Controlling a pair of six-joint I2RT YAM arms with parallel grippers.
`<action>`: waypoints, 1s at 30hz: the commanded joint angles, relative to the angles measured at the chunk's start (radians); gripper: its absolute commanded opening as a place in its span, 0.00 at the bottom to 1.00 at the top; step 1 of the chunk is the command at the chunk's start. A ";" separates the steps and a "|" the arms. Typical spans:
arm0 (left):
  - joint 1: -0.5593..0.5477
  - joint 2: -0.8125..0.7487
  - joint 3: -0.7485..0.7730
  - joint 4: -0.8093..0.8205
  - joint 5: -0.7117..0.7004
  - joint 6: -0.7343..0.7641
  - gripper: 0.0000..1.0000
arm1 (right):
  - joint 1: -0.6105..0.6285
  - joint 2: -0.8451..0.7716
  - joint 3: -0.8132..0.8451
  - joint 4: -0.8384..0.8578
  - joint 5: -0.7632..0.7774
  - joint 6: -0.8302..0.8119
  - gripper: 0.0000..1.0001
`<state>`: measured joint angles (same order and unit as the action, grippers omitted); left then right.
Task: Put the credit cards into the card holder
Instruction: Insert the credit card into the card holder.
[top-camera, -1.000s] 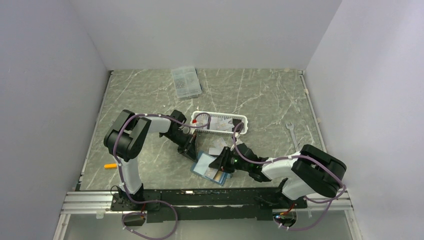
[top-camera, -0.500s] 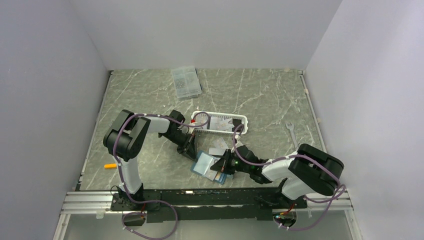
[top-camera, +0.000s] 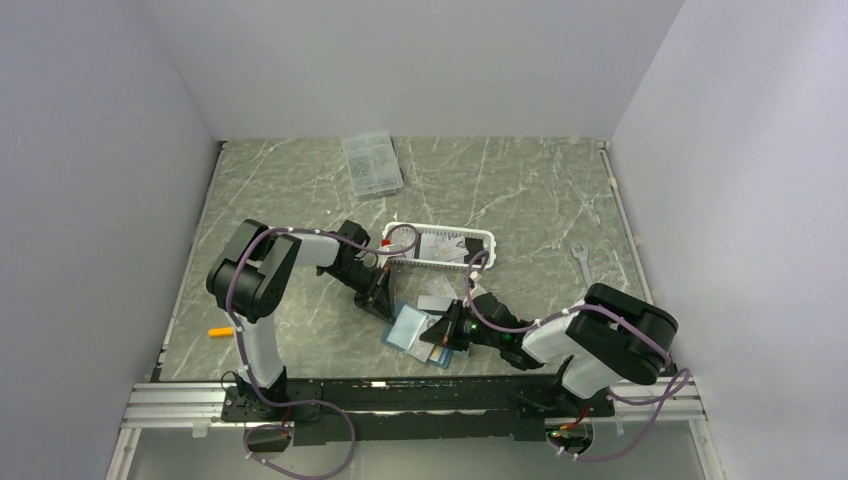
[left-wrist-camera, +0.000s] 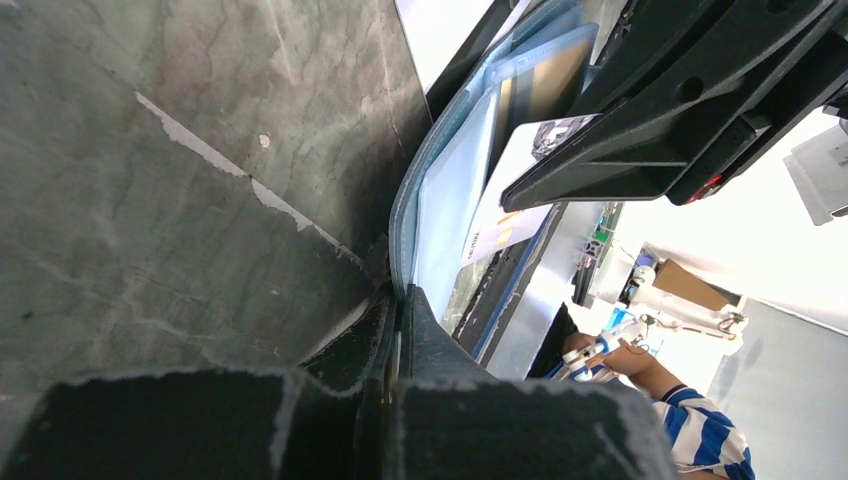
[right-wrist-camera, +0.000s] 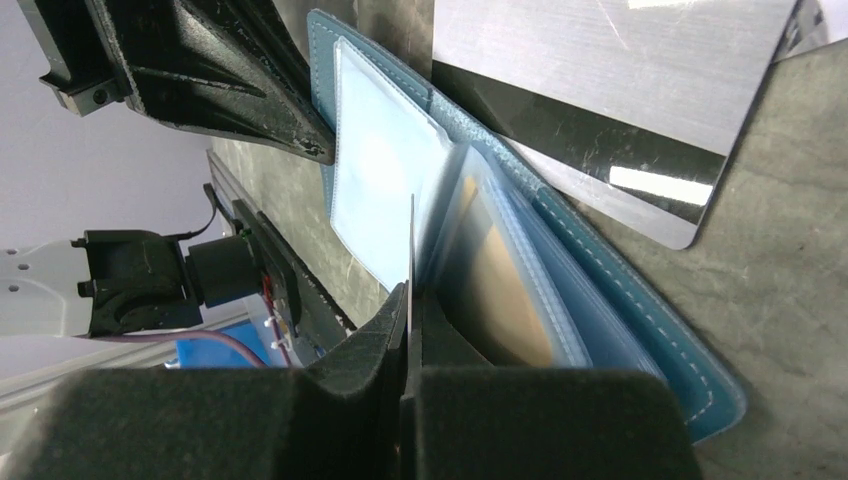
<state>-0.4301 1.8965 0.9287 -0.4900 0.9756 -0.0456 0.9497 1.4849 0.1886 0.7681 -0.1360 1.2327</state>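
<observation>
Open card holder (top-camera: 415, 325) just near-side of white basket (top-camera: 440, 245). Left gripper (left-wrist-camera: 400, 300) clamps its teal edge, right gripper (right-wrist-camera: 410, 300) pinches a white printed card (gold card (right-wrist-camera: 500, 290) already pocketed). Risk: card slips out if pulled; grey card (right-wrist-camera: 600, 60) toward basket not in yet.

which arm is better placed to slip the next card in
Likely right: the right tool is shut on a white card inside the open card holder, next to the grey card; the left tool is clamping the holder's edge.
</observation>
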 joint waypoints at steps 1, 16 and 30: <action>0.005 0.000 0.000 0.016 0.029 0.010 0.00 | -0.026 0.062 -0.015 0.058 -0.022 -0.012 0.00; 0.005 -0.005 0.001 0.010 0.035 0.016 0.00 | -0.079 -0.006 0.036 -0.224 -0.052 -0.014 0.35; 0.005 -0.009 -0.001 0.012 0.038 0.015 0.00 | -0.080 -0.177 -0.003 -0.330 -0.049 -0.003 0.38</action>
<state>-0.4301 1.8965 0.9287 -0.4900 0.9936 -0.0456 0.8734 1.2827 0.1947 0.4961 -0.1883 1.2423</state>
